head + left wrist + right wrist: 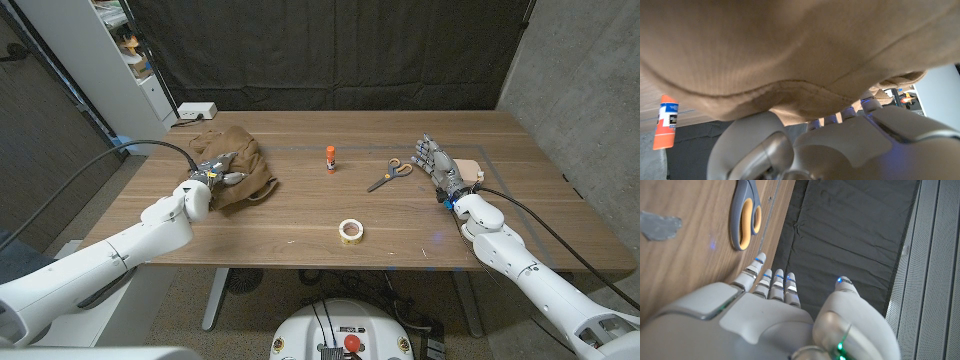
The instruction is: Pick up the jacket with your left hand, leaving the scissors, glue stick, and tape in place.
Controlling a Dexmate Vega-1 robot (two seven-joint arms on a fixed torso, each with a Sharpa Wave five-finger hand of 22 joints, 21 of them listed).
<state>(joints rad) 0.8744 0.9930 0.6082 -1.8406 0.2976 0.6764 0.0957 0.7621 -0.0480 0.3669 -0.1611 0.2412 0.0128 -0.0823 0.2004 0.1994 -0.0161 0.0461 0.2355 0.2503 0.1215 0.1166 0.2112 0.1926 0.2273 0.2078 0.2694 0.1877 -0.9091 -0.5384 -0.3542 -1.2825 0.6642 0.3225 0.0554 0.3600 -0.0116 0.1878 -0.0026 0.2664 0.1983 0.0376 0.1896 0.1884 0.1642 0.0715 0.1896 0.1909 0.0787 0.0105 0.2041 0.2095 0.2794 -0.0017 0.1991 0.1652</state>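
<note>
The jacket [235, 168], a crumpled brown garment of soft fabric, lay on the robot's left part of the wooden tabletop [300, 215], whose surface showed a dark, even grain. The left robot hand [217, 172] rested on the jacket's near portion with its fingers bent into the cloth; whether the fingers had clamped the fabric could not be determined. In the left wrist view the jacket [790, 50] showed a fine ribbed weave and a stitched hem, its folds pressed against the pale, smooth fingers [765, 145] of the left robot hand. That view also showed the glue stick [666, 122], a cylinder with an orange cap and a white and blue label. In the head view the glue stick [330, 158] stood upright near the tabletop's middle, well apart from the jacket. The scissors [389, 174], with orange and grey handles, lay between the glue stick and the right robot hand [445, 170]. The tape [350, 231], a pale ring, lay flat toward the near edge. The right robot hand was held above the tabletop with fingers extended, close together and holding nothing. The right wrist view showed the scissor handles [745, 215] as oval loops just beyond those fingers [772, 282].
</note>
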